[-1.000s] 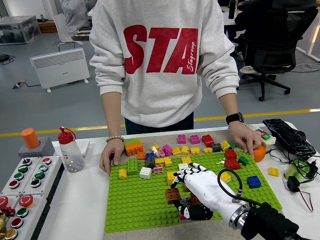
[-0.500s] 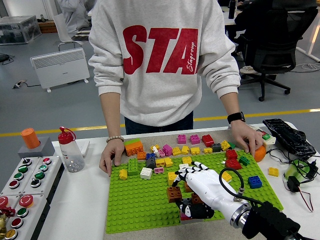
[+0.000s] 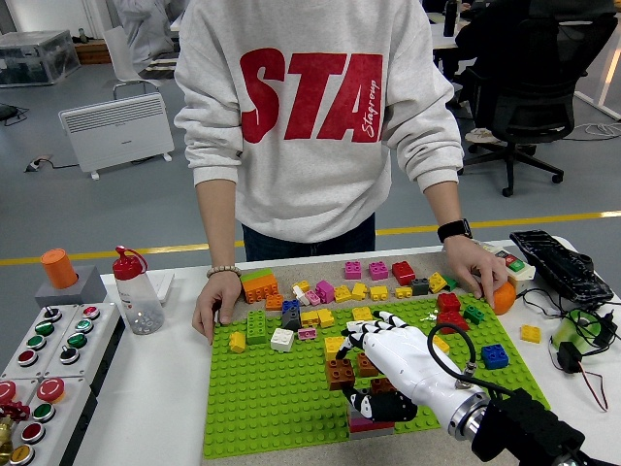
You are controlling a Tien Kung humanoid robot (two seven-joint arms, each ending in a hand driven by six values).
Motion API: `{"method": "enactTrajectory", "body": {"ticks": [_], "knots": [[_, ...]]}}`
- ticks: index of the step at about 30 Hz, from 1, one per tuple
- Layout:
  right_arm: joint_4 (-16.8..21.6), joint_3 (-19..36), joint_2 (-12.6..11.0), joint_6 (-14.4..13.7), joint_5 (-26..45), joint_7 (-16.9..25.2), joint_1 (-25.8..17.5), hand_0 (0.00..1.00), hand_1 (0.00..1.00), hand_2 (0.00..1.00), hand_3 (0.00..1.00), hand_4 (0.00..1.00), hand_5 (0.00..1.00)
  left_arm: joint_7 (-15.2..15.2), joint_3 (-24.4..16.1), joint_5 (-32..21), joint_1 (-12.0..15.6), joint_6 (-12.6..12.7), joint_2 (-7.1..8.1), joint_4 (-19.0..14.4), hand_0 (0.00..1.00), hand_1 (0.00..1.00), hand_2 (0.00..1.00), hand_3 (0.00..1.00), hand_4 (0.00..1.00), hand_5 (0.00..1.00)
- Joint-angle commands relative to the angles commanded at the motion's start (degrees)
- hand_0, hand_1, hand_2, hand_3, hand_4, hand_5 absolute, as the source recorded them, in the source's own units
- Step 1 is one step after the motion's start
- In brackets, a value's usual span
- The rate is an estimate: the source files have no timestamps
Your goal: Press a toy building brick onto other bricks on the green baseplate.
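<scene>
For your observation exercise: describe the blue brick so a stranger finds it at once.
Start at the green baseplate and go to its right edge. The blue brick sits alone there, right of the robot's right hand; it is the only bright blue brick on that side.

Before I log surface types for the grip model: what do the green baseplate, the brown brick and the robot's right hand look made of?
Green baseplate: looks like rigid moulded plastic, with an even grid of studs and a matte sheen. Brown brick: apparently the same hard plastic, studded on top, slightly glossy. Right hand: seemingly smooth white hard-shell plastic that catches highlights, with black joints; whether the black parts are rubber or plastic is unclear.
</scene>
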Motion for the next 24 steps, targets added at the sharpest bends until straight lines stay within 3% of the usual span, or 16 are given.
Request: {"method": "enactTrajectory", "body": {"ticks": [24], "knots": [[0.0, 0.3, -0.6, 0.1, 0.0, 0.0, -0.2, 0.998, 0.893, 0.86, 0.528, 0.511, 0.251, 0.0, 0.1, -0.5, -0.5, 0.0, -0.06, 0.0, 0.659, 0.678, 0.703, 0.576, 0.303, 0.998]]}}
